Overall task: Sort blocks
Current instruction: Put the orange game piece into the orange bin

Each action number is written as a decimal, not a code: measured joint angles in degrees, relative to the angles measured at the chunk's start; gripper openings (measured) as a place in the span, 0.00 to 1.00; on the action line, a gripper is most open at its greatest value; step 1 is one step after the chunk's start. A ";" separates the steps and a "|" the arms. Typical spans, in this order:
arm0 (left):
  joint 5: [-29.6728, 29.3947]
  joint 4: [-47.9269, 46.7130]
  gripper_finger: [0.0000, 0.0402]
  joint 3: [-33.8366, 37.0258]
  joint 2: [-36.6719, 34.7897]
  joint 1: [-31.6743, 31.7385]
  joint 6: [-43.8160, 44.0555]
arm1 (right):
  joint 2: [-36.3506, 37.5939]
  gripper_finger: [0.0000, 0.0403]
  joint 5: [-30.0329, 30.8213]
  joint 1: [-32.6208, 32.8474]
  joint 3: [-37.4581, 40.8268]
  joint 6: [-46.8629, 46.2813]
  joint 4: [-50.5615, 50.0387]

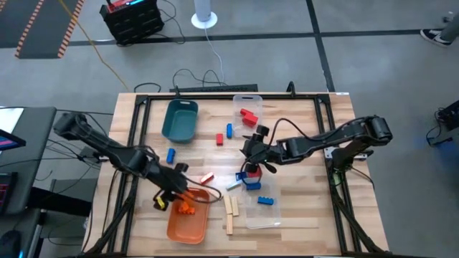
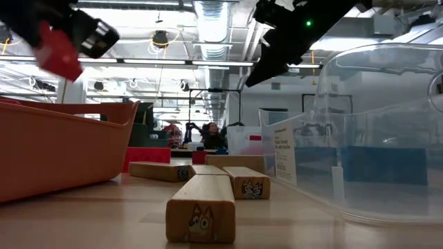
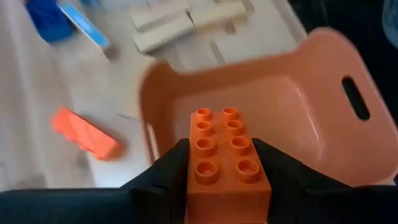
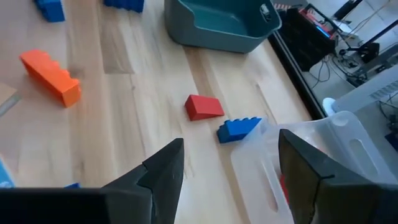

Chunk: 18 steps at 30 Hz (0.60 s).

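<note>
Left gripper [image 3: 227, 163] has its jaws clamped on an orange 2x4 studded brick [image 3: 227, 155], one jaw on each long side, w/ the brick hanging over the orange tray [image 3: 298, 118] at the table's [image 1: 301, 143] near-left part. Right gripper [image 4: 230, 165] hovers mid-table w/ jaws spread and nothing between them, above the loose red wedge brick [image 4: 204, 106] and blue brick [image 4: 239, 128] just beside the clear bin [image 4: 323, 155].

Handling, as judged: plastic bricks are light, rigid, hard to damage; smooth flanks are a bit slippery, so pinch across the flat long sides, not the studs. The wedge's slope could squirt out; take it on the parallel faces.

Wood pieces [image 1: 231, 209] lie beside the tray's right side: stiff, light, grippier; grab across the narrow width, mid-length. Teal tray [image 1: 180, 120] sits at the far side.
</note>
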<state>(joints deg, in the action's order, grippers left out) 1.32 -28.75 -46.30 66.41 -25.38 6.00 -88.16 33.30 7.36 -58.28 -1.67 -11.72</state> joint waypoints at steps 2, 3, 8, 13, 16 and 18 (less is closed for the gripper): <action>0.00 -0.96 0.35 0.00 1.75 -0.80 1.53 | 0.00 0.55 0.00 -0.09 0.00 0.49 0.83; 0.11 -1.32 0.35 0.00 2.68 -0.94 2.18 | 0.00 0.55 0.02 -0.17 0.00 0.65 1.22; 0.80 -2.43 0.38 0.01 5.39 -0.95 5.73 | 0.00 0.55 -0.09 -0.77 0.00 1.51 1.66; 0.96 -5.02 0.47 -2.00 5.29 -0.81 5.84 | 0.00 0.55 -0.11 -1.21 0.00 1.72 1.94; 0.89 -8.64 0.52 -4.63 4.62 -0.50 4.57 | 0.00 0.55 -0.15 -1.19 0.00 1.70 1.95; -1.02 -12.00 0.53 -6.64 4.08 -0.31 4.09 | 0.00 0.55 -0.15 -1.19 0.00 1.72 1.93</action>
<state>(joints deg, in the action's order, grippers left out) 0.30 -40.75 -52.94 70.48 -25.69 10.09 -88.16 33.15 6.17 -58.28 0.05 -9.78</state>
